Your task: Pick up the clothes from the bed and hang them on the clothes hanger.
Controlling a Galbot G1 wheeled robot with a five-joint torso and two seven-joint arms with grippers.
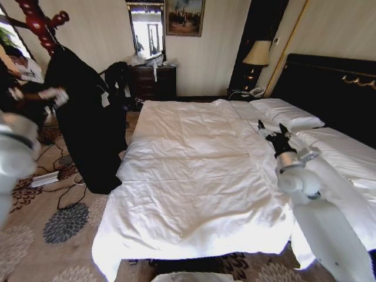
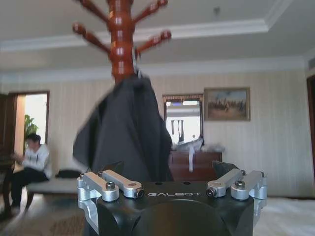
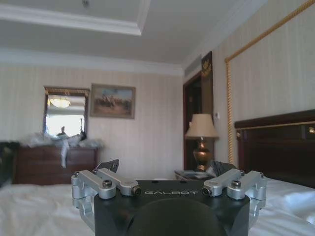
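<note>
From the head camera you had the very wide bed with the white wrinkled duvet (image 1: 194, 176) ahead, its tall black headboard (image 1: 329, 88) to the right. The large black long-sleeved garment (image 1: 88, 129) hung on the tall red-brown turned-wood coat stand (image 1: 40, 23), left of the bed. The left gripper (image 1: 59, 96) was beside the garment; the right gripper (image 1: 271, 130) stood above the bed's right half. A dark wooden dresser (image 1: 154, 82) stood against the far wall.
</note>
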